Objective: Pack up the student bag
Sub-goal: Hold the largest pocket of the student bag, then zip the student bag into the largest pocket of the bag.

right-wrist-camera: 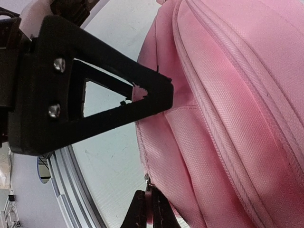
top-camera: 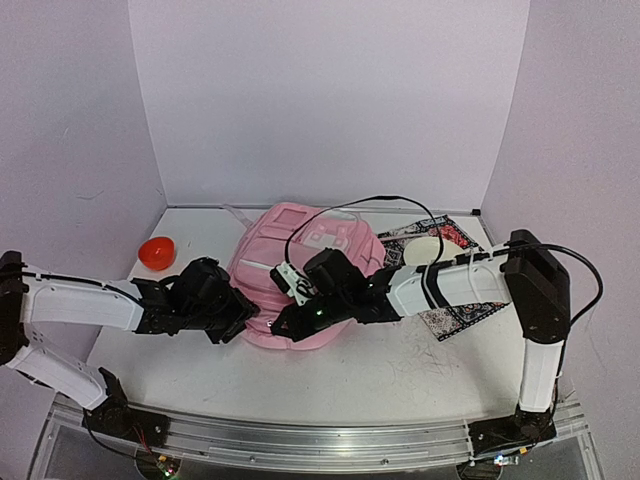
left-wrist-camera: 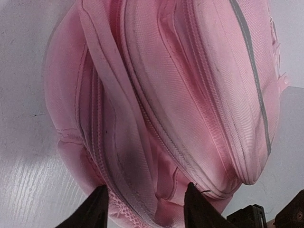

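— Nearest: right gripper (right-wrist-camera: 151,205), clamped tight on a pink tab at the near edge of the student bag (top-camera: 265,245). Left?
— Left gripper (left-wrist-camera: 146,199) part-open, straddled the bag's bottom fold.
— Writing?
— White patch (top-camera: 330,238), too small to read. Lay mid-table (top-camera: 400,372); bare surface in front, red bowl (top-camera: 157,252) left, patterned cloth (top-camera: 450,318) right.

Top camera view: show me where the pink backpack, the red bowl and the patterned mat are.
pink backpack (top-camera: 262,262), top external view, front fabric left of centre.
red bowl (top-camera: 157,252), top external view, middle of its opening.
patterned mat (top-camera: 458,318), top external view, bare near part.
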`<action>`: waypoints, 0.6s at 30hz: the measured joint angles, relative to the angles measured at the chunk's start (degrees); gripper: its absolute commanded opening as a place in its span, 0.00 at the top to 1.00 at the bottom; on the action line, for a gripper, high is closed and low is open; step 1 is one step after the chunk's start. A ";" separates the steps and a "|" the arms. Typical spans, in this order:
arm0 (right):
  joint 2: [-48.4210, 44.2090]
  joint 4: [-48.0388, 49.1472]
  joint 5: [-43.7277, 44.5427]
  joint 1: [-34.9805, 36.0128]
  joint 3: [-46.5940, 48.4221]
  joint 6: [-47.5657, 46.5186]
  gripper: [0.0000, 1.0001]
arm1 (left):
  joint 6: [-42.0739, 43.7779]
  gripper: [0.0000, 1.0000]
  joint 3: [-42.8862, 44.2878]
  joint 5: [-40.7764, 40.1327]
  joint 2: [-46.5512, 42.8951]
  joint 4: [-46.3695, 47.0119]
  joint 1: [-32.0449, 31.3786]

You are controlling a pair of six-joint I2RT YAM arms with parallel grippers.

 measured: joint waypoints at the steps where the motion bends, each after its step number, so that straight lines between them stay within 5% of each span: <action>1: -0.01 0.02 0.10 0.00 0.00 -0.10 1.00 | -0.10 0.72 -0.09 0.01 0.16 0.18 0.00; 6: -0.03 0.04 0.89 0.14 0.00 -0.85 1.00 | -0.45 1.00 -1.02 0.01 0.26 1.59 0.03; 18: -7.48 -1.49 6.12 0.00 -6.64 -5.55 1.00 | 3.39 1.00 -1.59 -0.43 -7.35 -4.59 4.02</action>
